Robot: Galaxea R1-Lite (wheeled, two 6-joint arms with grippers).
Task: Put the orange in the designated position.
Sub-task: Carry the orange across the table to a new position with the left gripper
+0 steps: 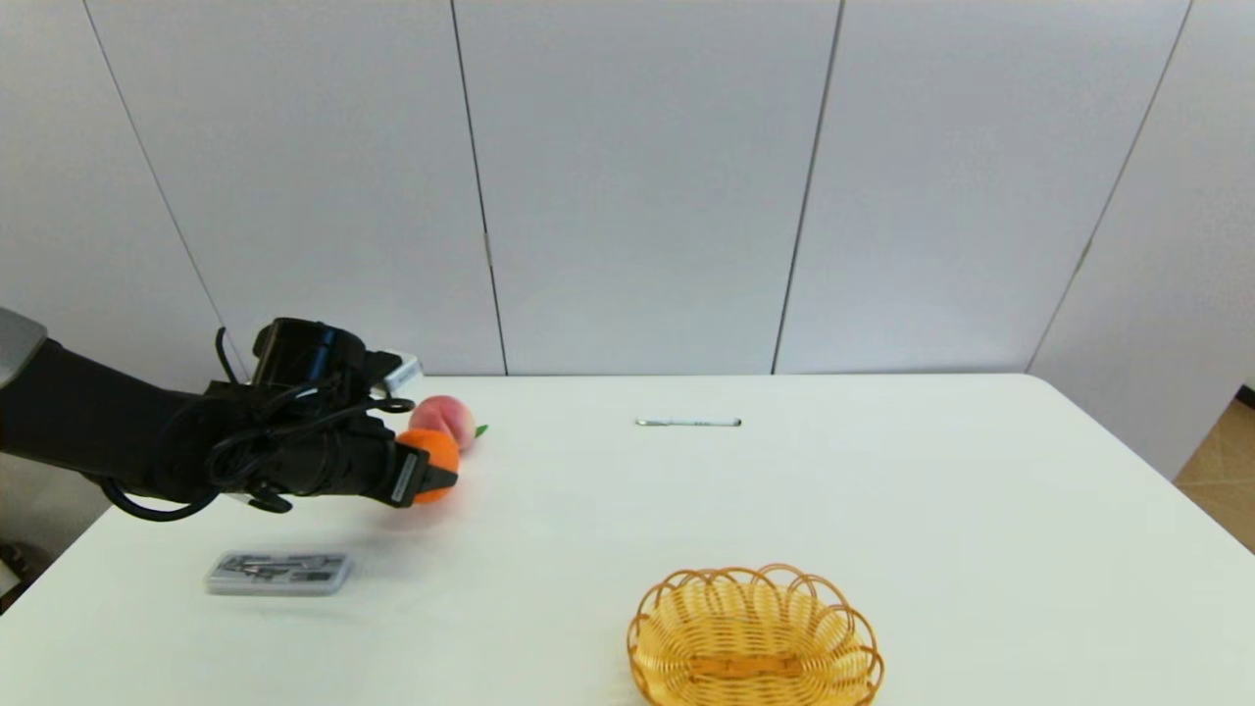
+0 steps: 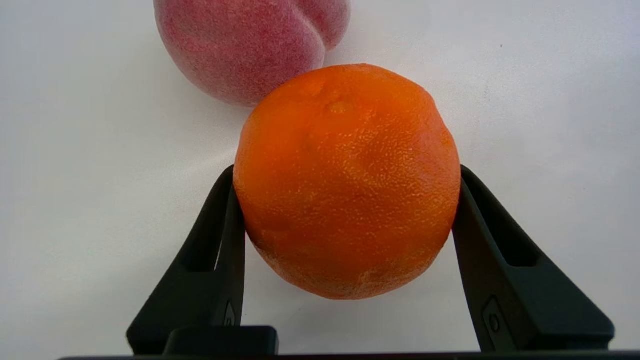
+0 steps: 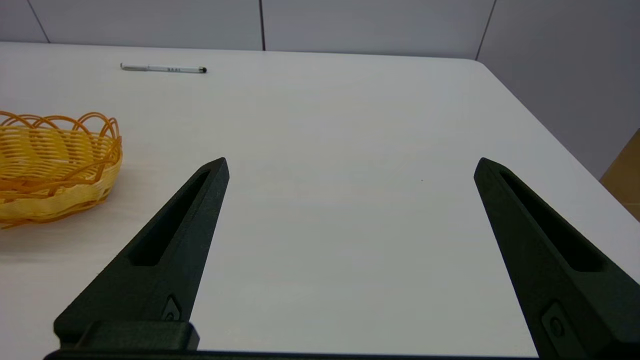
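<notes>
Here: left gripper [image 2: 345, 195] clamps the orange [image 2: 346, 182], partly masking the peach [image 2: 245, 45]; right gripper [image 3: 350, 170] spread wide, arm unseen.

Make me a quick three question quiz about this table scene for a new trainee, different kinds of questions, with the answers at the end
1. True or false: the left gripper has its fingers closed on the orange.
2. Which fruit sits right behind the orange? A) pink peach B) banana C) apple
3. Fill in: the right gripper is ____, holding nothing over the bare white table, with the yellow wicker basket off to one side and a pen farther back.

Key: 1 true; 2 A; 3 open.
</notes>
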